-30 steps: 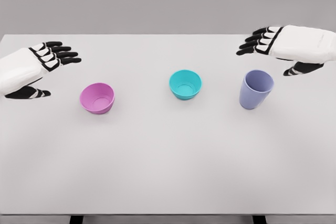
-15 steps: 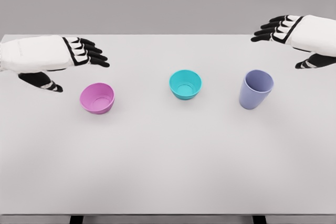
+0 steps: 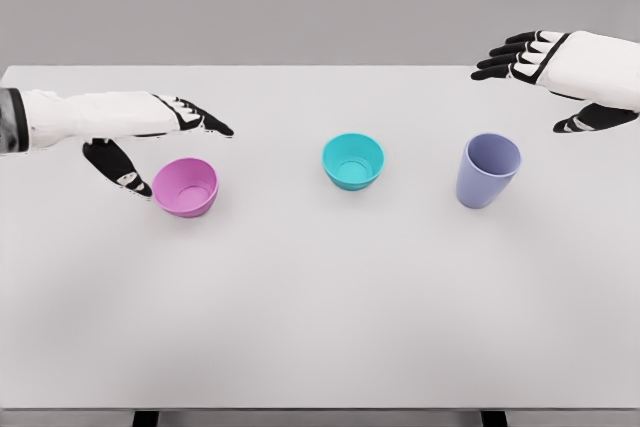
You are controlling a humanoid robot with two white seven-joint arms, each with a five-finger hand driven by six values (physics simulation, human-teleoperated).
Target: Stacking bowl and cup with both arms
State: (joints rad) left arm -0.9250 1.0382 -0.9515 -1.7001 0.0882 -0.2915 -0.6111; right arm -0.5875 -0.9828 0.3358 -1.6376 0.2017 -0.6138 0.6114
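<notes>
Left hand (image 3: 150, 137), left of frame: fingers spread, thumb low beside the pink bowl (image 3: 185, 186), fingers above its rim, not yet gripping. Step in hand: reach for the pink bowl. Teal bowl (image 3: 352, 160) at centre, untouched. Cup (image 3: 487, 170) upright, right of centre. Right hand (image 3: 560, 72), upper right, fingers spread, apart from the cup. Next move calls for closing on the bowl's wall, then lifting.
</notes>
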